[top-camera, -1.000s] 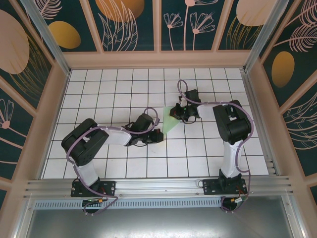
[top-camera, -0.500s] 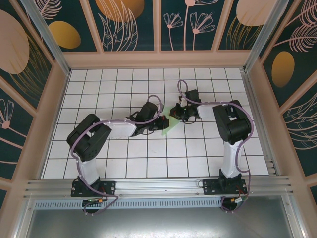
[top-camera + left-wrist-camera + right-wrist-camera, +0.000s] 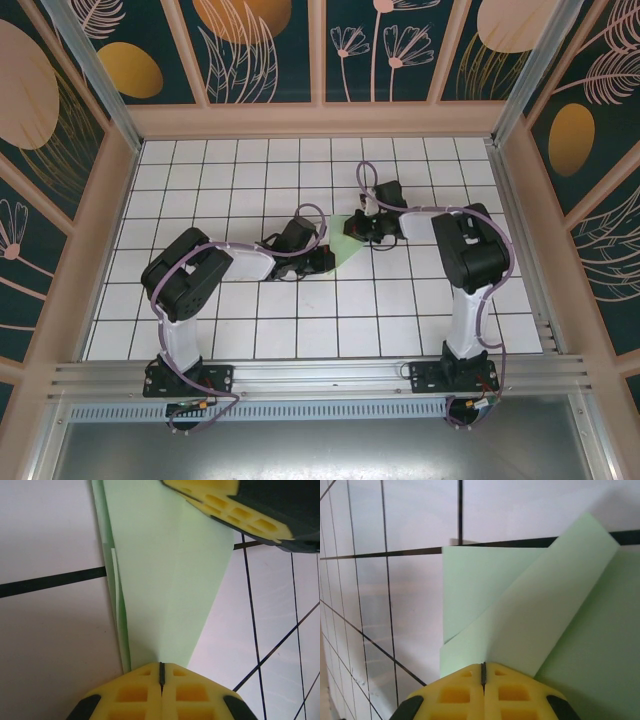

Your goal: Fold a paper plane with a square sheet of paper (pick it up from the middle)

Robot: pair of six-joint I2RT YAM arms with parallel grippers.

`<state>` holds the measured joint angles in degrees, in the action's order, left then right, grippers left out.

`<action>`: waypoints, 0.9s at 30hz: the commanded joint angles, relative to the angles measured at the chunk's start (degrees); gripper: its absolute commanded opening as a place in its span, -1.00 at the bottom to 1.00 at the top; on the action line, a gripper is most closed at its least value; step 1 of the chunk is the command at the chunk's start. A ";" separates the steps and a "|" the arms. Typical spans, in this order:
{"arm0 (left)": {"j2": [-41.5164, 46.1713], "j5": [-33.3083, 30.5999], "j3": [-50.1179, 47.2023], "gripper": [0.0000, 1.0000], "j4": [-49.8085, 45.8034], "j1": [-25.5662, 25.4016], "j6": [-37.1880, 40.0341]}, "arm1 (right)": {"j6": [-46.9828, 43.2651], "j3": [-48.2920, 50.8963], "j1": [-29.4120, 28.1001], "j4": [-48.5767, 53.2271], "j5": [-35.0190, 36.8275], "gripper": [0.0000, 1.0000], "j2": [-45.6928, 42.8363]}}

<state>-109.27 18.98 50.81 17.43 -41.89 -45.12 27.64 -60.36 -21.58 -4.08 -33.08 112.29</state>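
Paper sheet [image 3: 347, 250], pale green, partly folded, mid-table [image 3: 240, 180]. It is being pinched at its near-left tip by the closed left gripper [image 3: 161, 669] and at its far edge by the closed right gripper [image 3: 483, 669]. It is being judged light, limp and easily torn, with the layered folds offering the firmest hold.

You're looking at pale mint-green paper [image 3: 345, 252] on a white table [image 3: 250, 170] ruled with a black grid, yellow finger pads [image 3: 135, 692] at six o'clock in each wrist view, black-and-white arms [image 3: 185, 285], and dark teal walls [image 3: 260, 50] patterned with gold ovals and pale pink leaf outlines.
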 commanded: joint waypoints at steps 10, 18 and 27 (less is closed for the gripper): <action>-0.77 -0.79 -3.50 -1.00 -3.94 0.15 0.47 | -5.14 4.46 -5.14 0.95 -3.05 -1.00 -3.26; -0.85 -0.92 -3.69 -1.00 -4.47 0.22 0.31 | -6.45 3.52 -5.08 3.28 -2.88 -1.00 -0.20; -1.21 -0.28 -5.67 -1.00 -5.63 0.17 -0.04 | -7.35 -0.86 1.36 3.56 -1.13 -1.00 4.59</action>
<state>-109.06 18.98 48.71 20.97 -41.89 -45.12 22.55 -59.02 -24.43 -0.45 -41.08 113.27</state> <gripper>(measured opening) 0.061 0.065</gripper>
